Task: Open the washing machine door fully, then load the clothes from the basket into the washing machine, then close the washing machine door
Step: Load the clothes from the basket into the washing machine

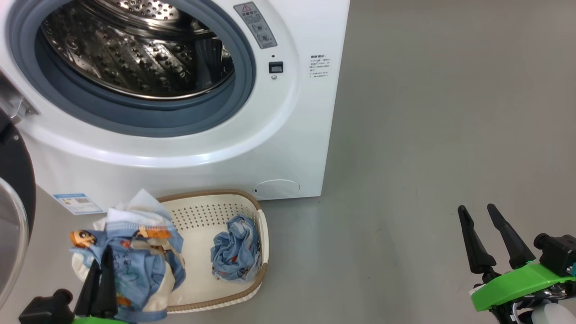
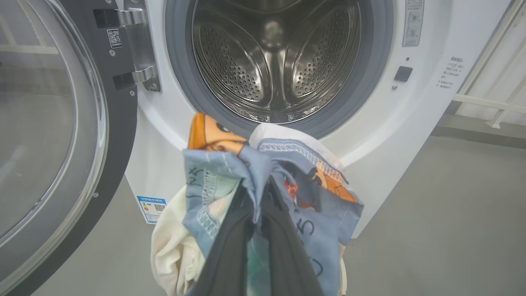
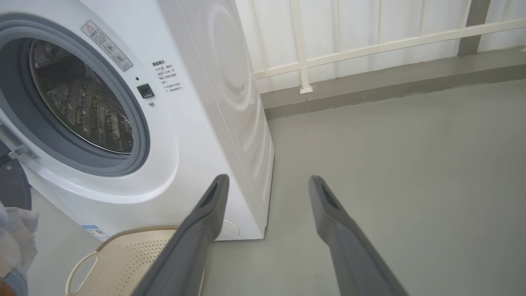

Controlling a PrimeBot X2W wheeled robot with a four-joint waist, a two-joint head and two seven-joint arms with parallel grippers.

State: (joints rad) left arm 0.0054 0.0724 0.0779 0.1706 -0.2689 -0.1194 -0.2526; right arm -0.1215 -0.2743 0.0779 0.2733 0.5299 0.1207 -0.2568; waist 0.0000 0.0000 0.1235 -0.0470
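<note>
The left gripper is clamped on a bundle of clothes; loose folds could slip out or snag the grey seal. The right gripper is spread wide and empty. The basket holds one crumpled garment. Beyond it, the washing machine's drum looks empty, with the door swung open

My left claw sits low on my left, fingers pointing up and pinched tight on the clothes, while my right claw hovers low right, fingers spread wide apart.
</note>
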